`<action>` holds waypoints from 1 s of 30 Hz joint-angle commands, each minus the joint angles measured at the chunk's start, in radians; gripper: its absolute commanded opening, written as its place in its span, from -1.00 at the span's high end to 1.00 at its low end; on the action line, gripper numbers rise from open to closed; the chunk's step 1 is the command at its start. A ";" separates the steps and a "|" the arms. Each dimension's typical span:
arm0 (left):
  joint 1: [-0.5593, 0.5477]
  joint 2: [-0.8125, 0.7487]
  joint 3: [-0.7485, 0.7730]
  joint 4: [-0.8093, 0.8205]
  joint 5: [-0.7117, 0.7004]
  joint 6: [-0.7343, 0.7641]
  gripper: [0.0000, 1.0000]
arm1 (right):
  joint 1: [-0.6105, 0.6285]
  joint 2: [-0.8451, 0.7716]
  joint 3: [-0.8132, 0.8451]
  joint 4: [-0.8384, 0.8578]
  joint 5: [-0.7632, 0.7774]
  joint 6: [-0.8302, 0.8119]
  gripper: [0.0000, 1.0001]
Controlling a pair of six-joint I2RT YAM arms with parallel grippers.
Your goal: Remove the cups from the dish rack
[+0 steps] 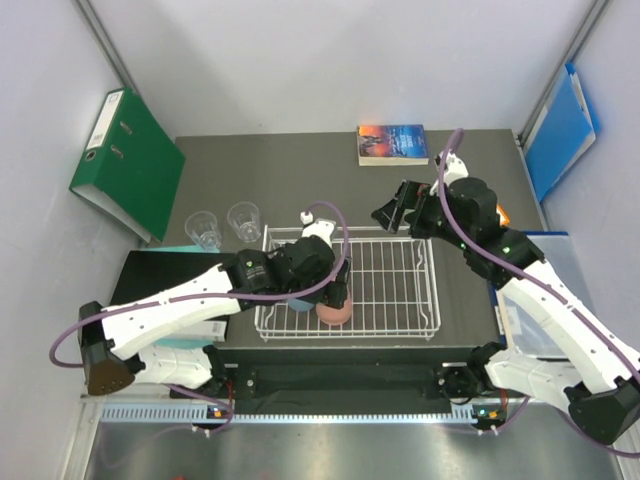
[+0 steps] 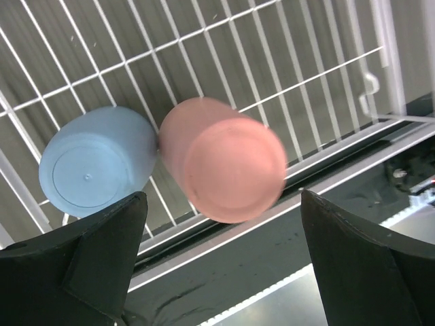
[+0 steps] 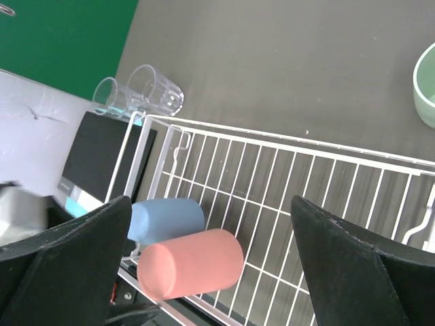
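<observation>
The white wire dish rack (image 1: 400, 280) sits mid-table. A salmon pink cup (image 1: 334, 313) and a light blue cup (image 1: 300, 304) lie on their sides, touching, in its near left corner. My left gripper (image 1: 338, 293) hovers just above them, open and empty; in the left wrist view the pink cup (image 2: 224, 159) and blue cup (image 2: 95, 166) lie beyond the spread fingers (image 2: 102, 258). My right gripper (image 1: 392, 213) is open and empty above the rack's far right corner. Two clear glass cups (image 1: 203, 228) (image 1: 243, 220) stand on the table left of the rack. A sage green cup (image 3: 427, 85) shows at the right wrist view's edge. The lavender cup is out of view.
A green binder (image 1: 125, 165) leans at the back left. A book (image 1: 392, 143) lies at the back and a blue folder (image 1: 560, 130) stands at the right. A black flat box (image 1: 160, 275) lies left of the rack.
</observation>
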 commanded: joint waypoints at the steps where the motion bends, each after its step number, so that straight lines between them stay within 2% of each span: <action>1: -0.004 0.026 -0.040 0.063 -0.005 0.003 -0.98 | 0.020 -0.050 -0.001 0.013 0.026 0.012 -0.99; 10: -0.006 0.090 -0.051 0.126 0.012 0.015 -0.98 | 0.026 -0.089 -0.040 -0.004 0.036 0.016 -0.99; 16: -0.006 0.099 -0.051 0.158 0.020 0.031 -0.72 | 0.029 -0.106 -0.073 0.007 0.038 0.026 -0.99; 20: -0.007 0.101 -0.042 0.163 0.022 0.035 -0.26 | 0.030 -0.112 -0.077 0.010 0.039 0.027 -0.99; 21: -0.007 0.098 -0.043 0.163 0.021 0.037 0.03 | 0.030 -0.112 -0.075 0.009 0.041 0.027 -0.99; 23: -0.010 0.093 -0.032 0.149 0.009 0.035 0.34 | 0.032 -0.115 -0.070 0.009 0.041 0.024 -0.99; 24: -0.013 0.084 -0.026 0.142 -0.001 0.034 0.61 | 0.034 -0.119 -0.066 0.007 0.043 0.024 -0.99; 26: -0.021 0.072 0.007 0.122 -0.021 0.032 0.90 | 0.034 -0.122 -0.061 0.007 0.043 0.018 -0.99; 27: -0.021 0.064 0.030 0.084 -0.035 0.032 1.00 | 0.032 -0.124 -0.054 0.007 0.043 0.015 -0.99; 30: -0.029 0.031 0.150 0.018 -0.070 0.050 1.00 | 0.034 -0.126 -0.040 0.006 0.069 0.006 -0.99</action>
